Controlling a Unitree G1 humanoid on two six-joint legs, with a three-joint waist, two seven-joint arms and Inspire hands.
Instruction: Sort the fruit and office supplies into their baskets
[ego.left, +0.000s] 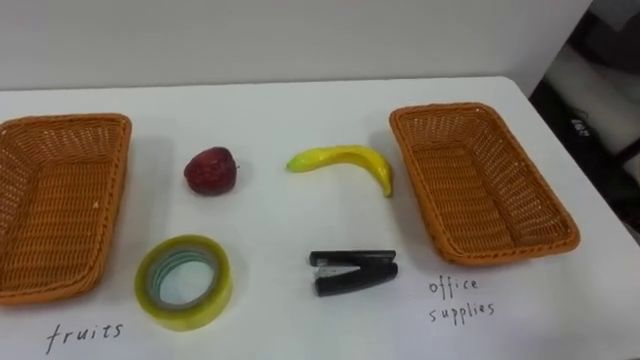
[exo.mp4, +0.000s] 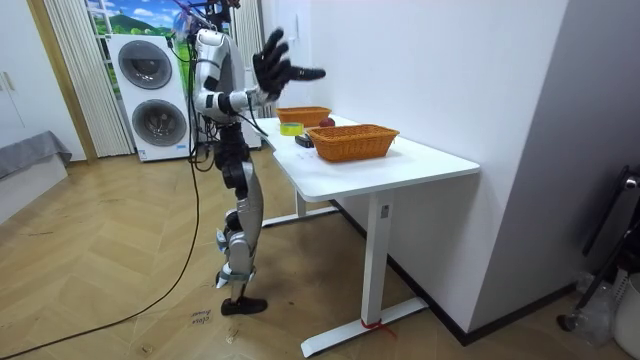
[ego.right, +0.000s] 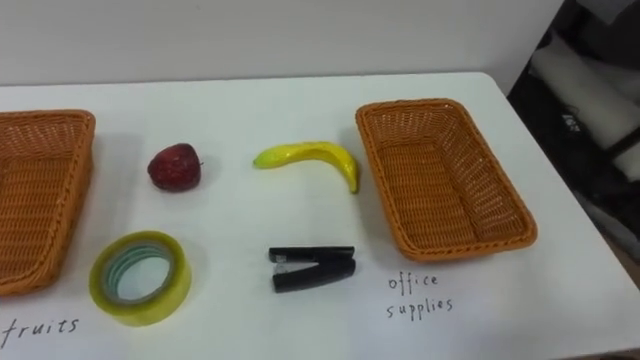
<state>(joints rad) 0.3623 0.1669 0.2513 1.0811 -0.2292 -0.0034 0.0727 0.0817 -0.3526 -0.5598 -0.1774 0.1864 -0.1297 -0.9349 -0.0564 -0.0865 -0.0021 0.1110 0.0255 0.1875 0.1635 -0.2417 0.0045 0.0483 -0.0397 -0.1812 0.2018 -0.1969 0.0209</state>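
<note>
Sideways on, the room view has the robot standing at the table's (exo.mp4: 400, 165) long side, right hand (exo.mp4: 272, 62) raised, fingers splayed, holding nothing; the left hand sits behind it and I cannot tell its state. The eye views give the tabletop: two baskets, left basket (ego.left: 50, 200) and right basket (ego.left: 480, 190), both empty. Between them lie one apple (ego.left: 210, 170), one banana (ego.left: 345, 158), one tape roll (ego.left: 190, 318) and one stapler (ego.left: 353, 272)
</note>
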